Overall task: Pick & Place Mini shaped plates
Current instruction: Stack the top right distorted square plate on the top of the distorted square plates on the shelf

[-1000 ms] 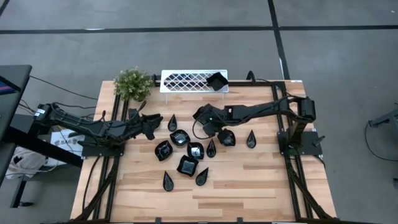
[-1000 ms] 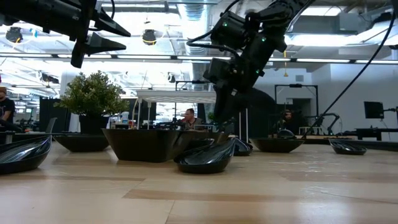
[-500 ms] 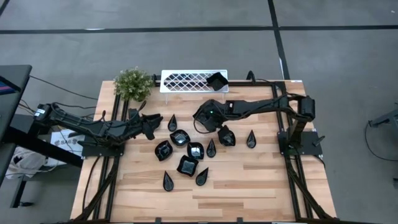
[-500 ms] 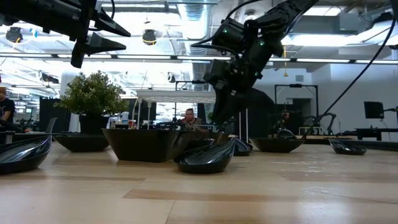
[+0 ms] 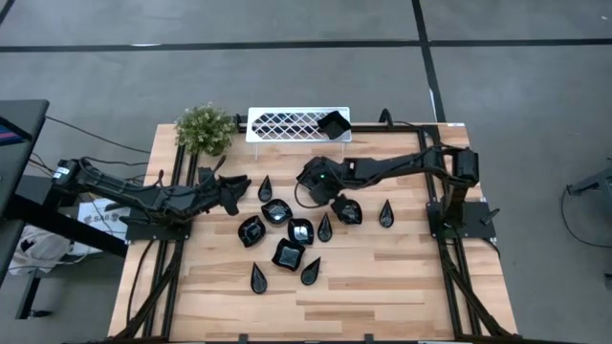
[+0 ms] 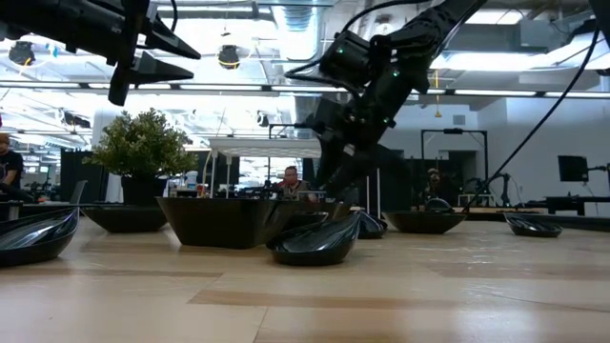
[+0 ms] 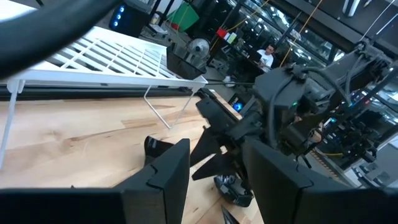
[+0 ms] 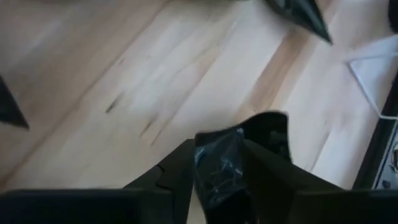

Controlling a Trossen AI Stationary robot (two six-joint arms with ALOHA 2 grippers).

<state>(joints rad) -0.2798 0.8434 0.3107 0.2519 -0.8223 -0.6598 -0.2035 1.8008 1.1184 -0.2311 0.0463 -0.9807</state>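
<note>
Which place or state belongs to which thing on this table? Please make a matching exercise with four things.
Things:
1. small green potted plant
2. white lattice-patterned tray
3. left gripper
4. right gripper

Places or states:
A. is empty, just above a glossy black mini plate on the table
B. carries one black square dish at one end
C. stands at a far corner of the wooden table
D. open and empty, beside the cluster of black dishes

Pairs: 1-C, 2-B, 3-D, 4-A
</note>
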